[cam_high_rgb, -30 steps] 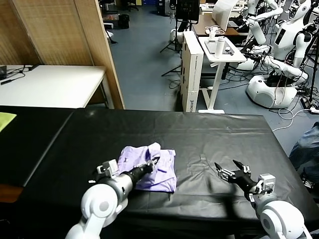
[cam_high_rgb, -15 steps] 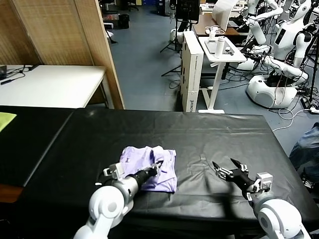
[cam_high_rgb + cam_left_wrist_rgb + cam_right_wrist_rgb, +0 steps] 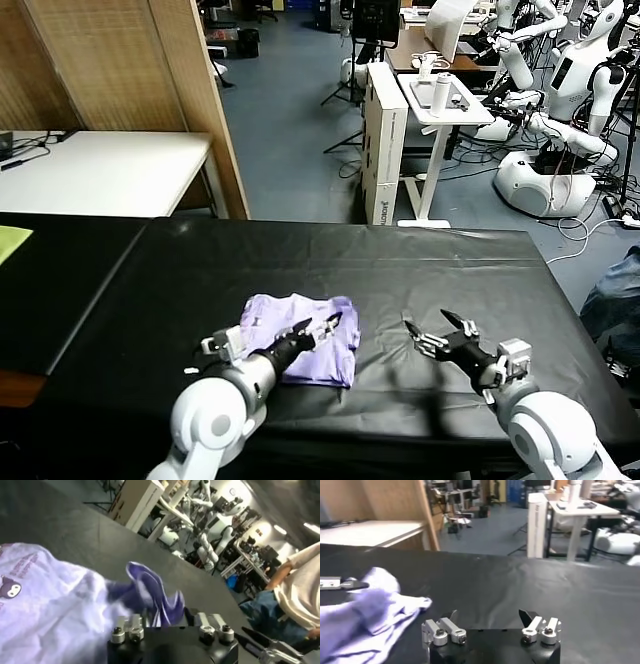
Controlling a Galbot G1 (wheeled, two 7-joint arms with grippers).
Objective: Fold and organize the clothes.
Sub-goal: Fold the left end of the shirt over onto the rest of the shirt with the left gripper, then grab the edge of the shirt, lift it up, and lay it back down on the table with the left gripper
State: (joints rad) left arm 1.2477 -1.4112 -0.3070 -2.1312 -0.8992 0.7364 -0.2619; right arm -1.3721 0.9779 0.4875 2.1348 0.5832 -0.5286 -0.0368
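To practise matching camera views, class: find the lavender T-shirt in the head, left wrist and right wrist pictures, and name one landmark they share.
Head view: T-shirt lies at centre, on the black table.
Left wrist view: T-shirt fills the near side, ahead of the left gripper.
Right wrist view: T-shirt at one edge, apart from the right gripper.
Shared landmark: black table.

T-shirt on table; left gripper over it, right gripper beside.

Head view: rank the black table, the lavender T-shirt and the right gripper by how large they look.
1. black table, by far the largest.
2. lavender T-shirt.
3. right gripper, open, smallest; it sits nearer the camera than the shirt, so its apparent size is somewhat inflated.
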